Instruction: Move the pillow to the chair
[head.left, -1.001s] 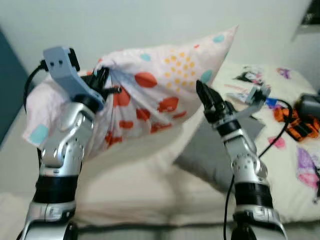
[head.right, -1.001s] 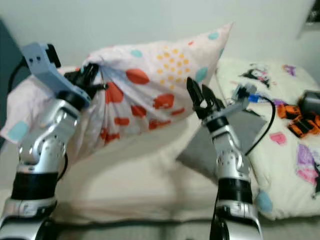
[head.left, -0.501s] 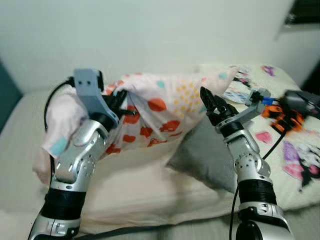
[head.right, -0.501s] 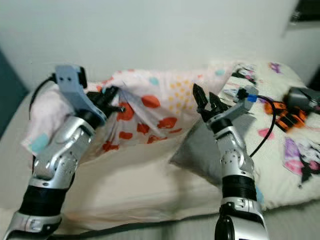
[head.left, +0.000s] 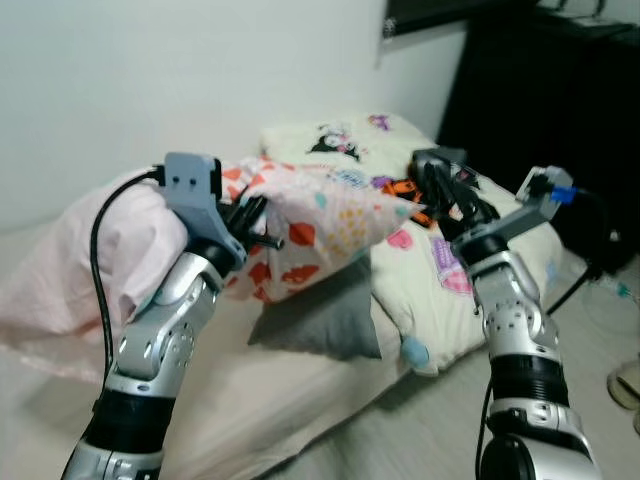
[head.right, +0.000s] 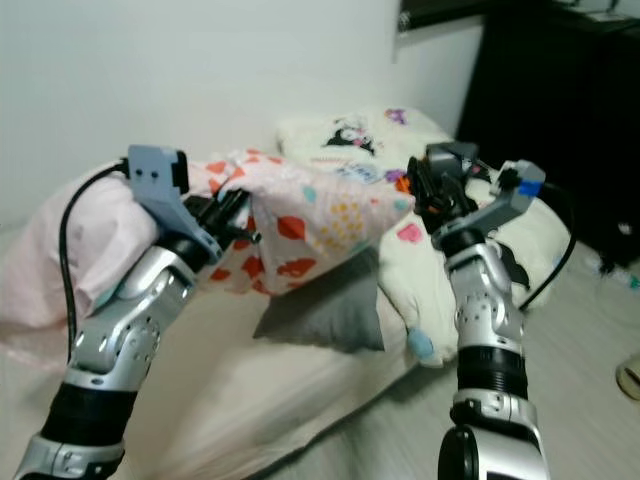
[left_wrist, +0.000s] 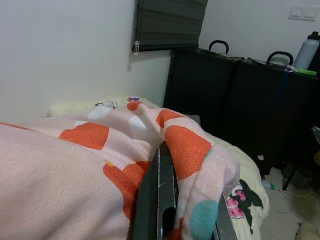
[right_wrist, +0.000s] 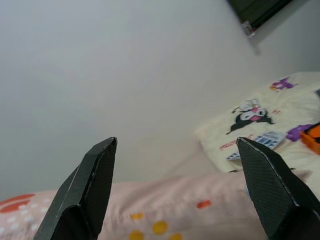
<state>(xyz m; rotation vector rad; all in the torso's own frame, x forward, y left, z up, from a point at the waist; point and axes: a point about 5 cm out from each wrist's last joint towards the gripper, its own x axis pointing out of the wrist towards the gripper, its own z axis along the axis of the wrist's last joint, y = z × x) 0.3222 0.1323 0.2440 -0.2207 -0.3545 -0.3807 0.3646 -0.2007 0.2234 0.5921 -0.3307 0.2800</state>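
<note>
The pillow (head.left: 325, 222) is pale pink with red, orange and teal spots. It hangs above the bed, bunched near its middle in my left gripper (head.left: 250, 218), which is shut on its cloth. In the left wrist view the pillow (left_wrist: 75, 165) drapes over the black fingers (left_wrist: 159, 200). My right gripper (head.right: 428, 192) is raised by the pillow's far pointed corner, open, with nothing between its fingertips (right_wrist: 102, 155). The spotted pillow (right_wrist: 165, 220) lies just below them in the right wrist view.
A grey cushion (head.left: 322, 322) lies on the mattress under the pillow. A cream cartoon-print pillow (head.left: 335, 140) and black-and-orange items (head.left: 445, 178) sit at the bed's head. The held pillow's other end is at the left. Black furniture (head.left: 545, 90) stands to the right, with grey floor (head.left: 420, 430) beside the bed.
The whole view has swung to the right, bringing the black furniture and floor into sight. The pillow stays in my left gripper. My right gripper now sits at its far corner.
</note>
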